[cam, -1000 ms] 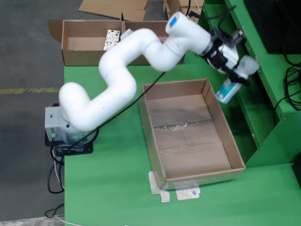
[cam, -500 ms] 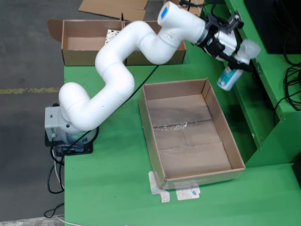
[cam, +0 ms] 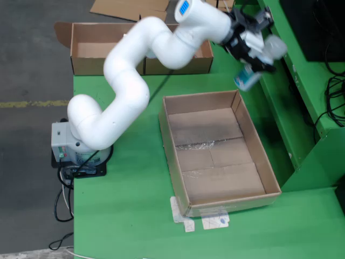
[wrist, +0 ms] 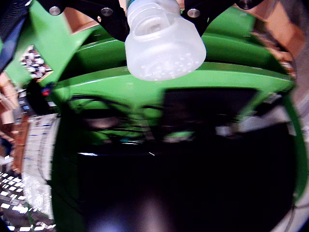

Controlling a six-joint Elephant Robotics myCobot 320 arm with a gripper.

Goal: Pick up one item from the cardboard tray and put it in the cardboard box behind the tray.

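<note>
Above the green table (cam: 124, 216), the gripper (cam: 249, 46) has its fingers closed tight on a little bottle (cam: 257, 63), so it will not drop. Up in the air, past the empty tray (cam: 170, 140), it can reach the box (cam: 86, 63) behind.

The bottle (wrist: 161, 41) is cut off by the top edge of the wrist view, so only its translucent cap end shows; its body and label are out of frame there. The gripper (wrist: 159, 7) around the bottle is cropped too, with only black finger parts and screws visible. Below the bottle, the background is smeared and dark. In the fixed view, the arm (cam: 161, 48) hides part of the cardboard box (cam: 91, 51) behind the bottle.
</note>
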